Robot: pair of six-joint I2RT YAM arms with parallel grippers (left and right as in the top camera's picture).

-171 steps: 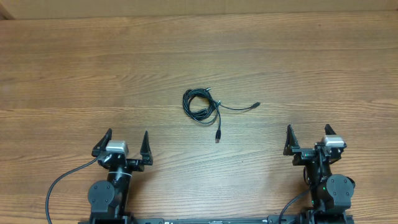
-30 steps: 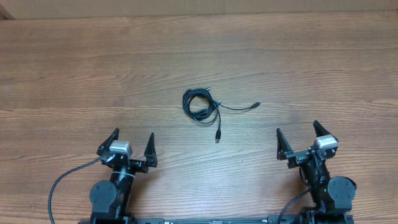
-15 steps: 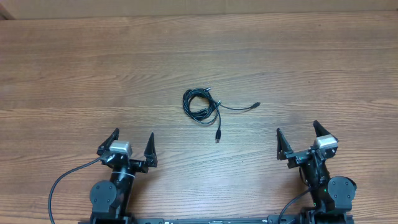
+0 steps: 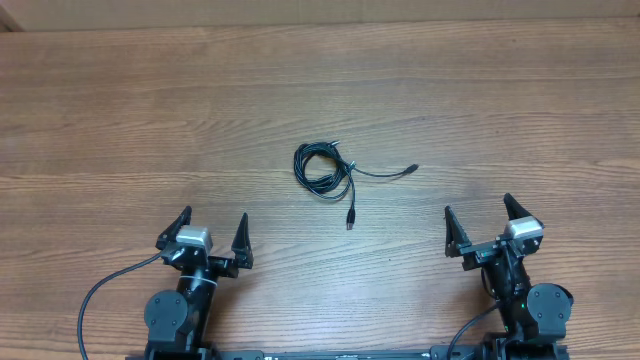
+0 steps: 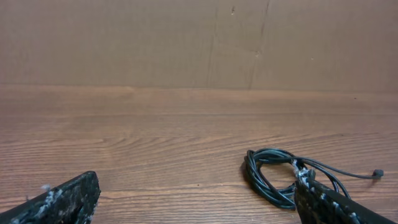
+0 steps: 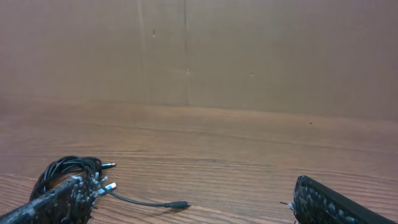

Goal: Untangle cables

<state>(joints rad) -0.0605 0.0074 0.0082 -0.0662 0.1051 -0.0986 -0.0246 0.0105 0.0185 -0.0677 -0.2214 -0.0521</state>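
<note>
Overhead, thin black cables [image 4: 322,168] coiled, wood-grain table [image 4: 150,120]

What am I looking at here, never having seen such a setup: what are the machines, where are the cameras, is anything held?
Two small robot arms sit at one edge of a wooden table. The wide picture comes from a camera above; the other two come from a camera on each wrist, so the dark shapes in their lower corners are that arm's own fingers. The left gripper and right gripper are both open and hold nothing. Mid-table lie the cables: thin black cords in a loose coil with plug ends trailing out. Neither gripper touches them.
</note>
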